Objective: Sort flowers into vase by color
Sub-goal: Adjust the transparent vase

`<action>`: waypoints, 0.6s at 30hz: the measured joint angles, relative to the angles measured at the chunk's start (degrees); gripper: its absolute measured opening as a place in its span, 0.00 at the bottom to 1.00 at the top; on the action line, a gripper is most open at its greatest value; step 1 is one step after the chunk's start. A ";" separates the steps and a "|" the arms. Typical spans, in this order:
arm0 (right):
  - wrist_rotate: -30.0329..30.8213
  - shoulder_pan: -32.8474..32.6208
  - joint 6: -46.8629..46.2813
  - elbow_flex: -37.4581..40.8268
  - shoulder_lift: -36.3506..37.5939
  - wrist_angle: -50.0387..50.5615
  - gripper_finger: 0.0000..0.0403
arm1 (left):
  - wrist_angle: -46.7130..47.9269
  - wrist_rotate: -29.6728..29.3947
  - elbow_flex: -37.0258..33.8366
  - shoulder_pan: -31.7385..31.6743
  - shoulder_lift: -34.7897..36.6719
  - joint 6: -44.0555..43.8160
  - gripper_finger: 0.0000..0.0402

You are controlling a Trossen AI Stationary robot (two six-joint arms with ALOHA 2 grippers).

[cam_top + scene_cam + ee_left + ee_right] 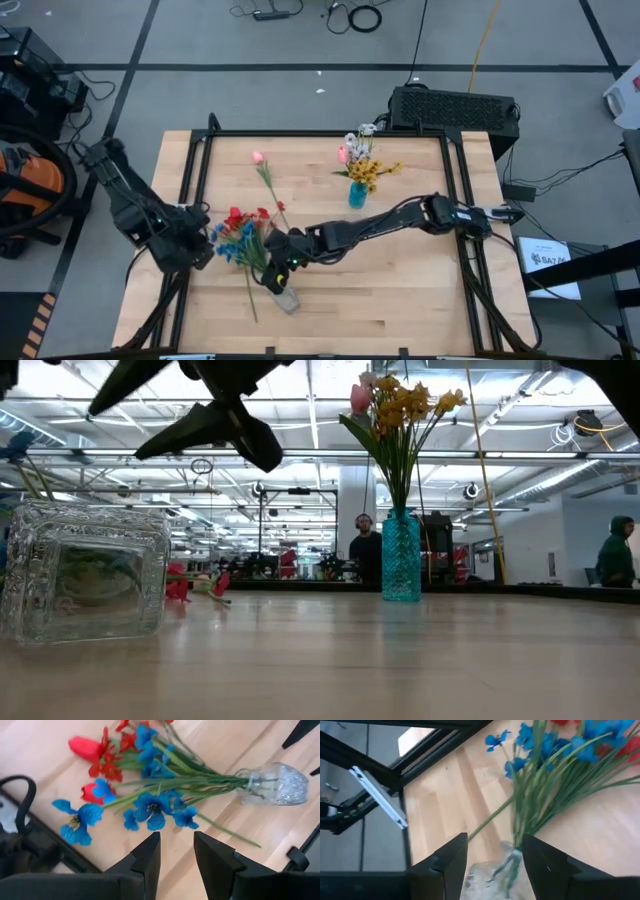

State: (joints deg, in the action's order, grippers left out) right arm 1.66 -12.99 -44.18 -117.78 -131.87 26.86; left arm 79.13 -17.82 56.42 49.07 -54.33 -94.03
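The flowers (240, 235) lie on their side on my table (400, 280), red and blue ones bunched together, with their green stems poked into a clear glass vase (285, 297) that is also tipped over near the front edge. From the low camera I can only see that clear vase as a blurry block at the left, and the stems inside it are hard to make out. My right gripper (492, 852) hangs just over the mouth of the clear vase, and its two dark fingers stand apart with nothing pinched between them; the stems (530, 805) run past just beyond the tips. From above, my right arm hides part of the stems and the vase neck. That arm reaches low and long across the table from the right side. My left gripper (176, 851) waits at the left edge of the table, right beside the blue blooms (150, 810) and a red tulip (82, 747), its fingers a little apart and holding nothing. One pink tulip (258, 158) lies alone farther back. A blue vase (357, 194) stands upright toward the back with yellow flowers (372, 172), a pink one and small white ones in it. Far behind the table I can see two people, too small to tell much.
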 joint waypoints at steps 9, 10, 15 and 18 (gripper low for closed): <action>0.89 -1.41 -0.93 -3.10 -0.04 -1.07 0.45 | -0.73 -1.36 -0.09 1.67 -0.23 -1.47 0.31; 1.81 -1.65 -0.11 -4.14 -0.01 -1.22 0.45 | -0.74 -1.38 -0.09 1.67 -0.35 -1.38 0.31; 6.37 -1.78 3.86 -9.14 0.04 2.85 0.45 | -0.74 -1.58 -0.11 1.65 -1.13 0.29 0.31; 7.84 -1.58 4.41 -9.22 0.09 3.92 0.45 | -0.74 -1.57 -0.12 1.65 -1.48 0.34 0.31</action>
State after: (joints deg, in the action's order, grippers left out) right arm 9.50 -14.58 -39.77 -127.00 -131.78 30.77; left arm 78.39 -19.39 56.31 50.72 -55.80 -93.69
